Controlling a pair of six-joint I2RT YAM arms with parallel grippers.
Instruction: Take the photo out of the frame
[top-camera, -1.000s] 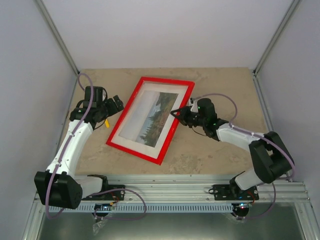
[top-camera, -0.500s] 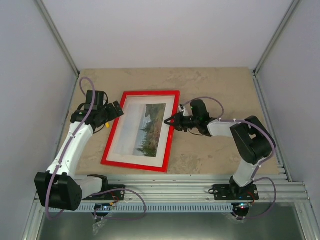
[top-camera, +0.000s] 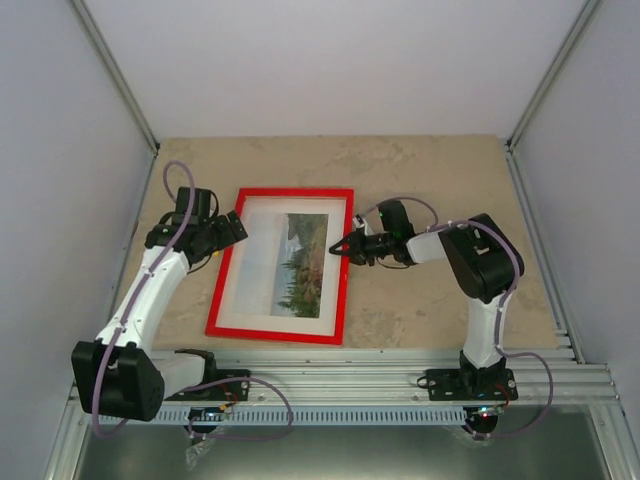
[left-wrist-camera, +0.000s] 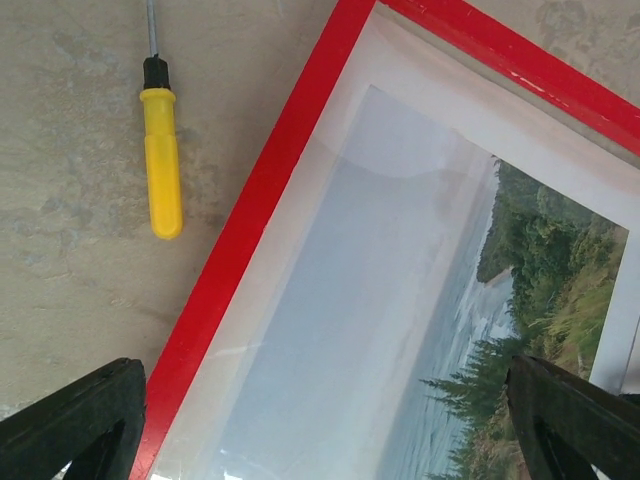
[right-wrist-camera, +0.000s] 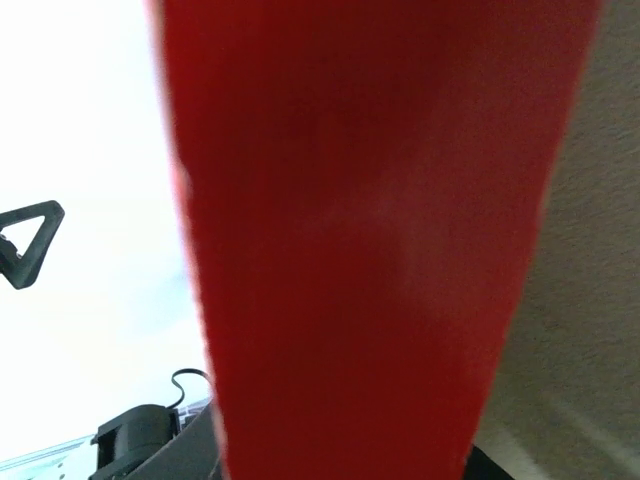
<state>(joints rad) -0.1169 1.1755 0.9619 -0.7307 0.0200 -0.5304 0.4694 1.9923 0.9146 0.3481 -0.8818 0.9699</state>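
The red frame (top-camera: 347, 270) lies flat on the table, nearly square to it. The photo (top-camera: 303, 263), with trees and pale sky, sits inside it behind a white mat (top-camera: 243, 293). My right gripper (top-camera: 346, 247) is at the middle of the frame's right edge. In the right wrist view the red edge (right-wrist-camera: 370, 250) fills the space between the jaws, which look shut on it. My left gripper (top-camera: 230, 226) hovers over the frame's top left corner. It is open, its fingertips (left-wrist-camera: 70, 420) far apart over the frame edge (left-wrist-camera: 250, 210) and photo (left-wrist-camera: 540, 270).
A yellow-handled screwdriver (left-wrist-camera: 161, 150) lies on the table just left of the frame. Grey walls close in the table on the left, back and right. The metal rail (top-camera: 400, 375) with the arm bases runs along the near edge.
The frame has swung from a tilt to nearly upright and slid left. My right gripper moved down with its edge. My left gripper shifted slightly down over the corner.
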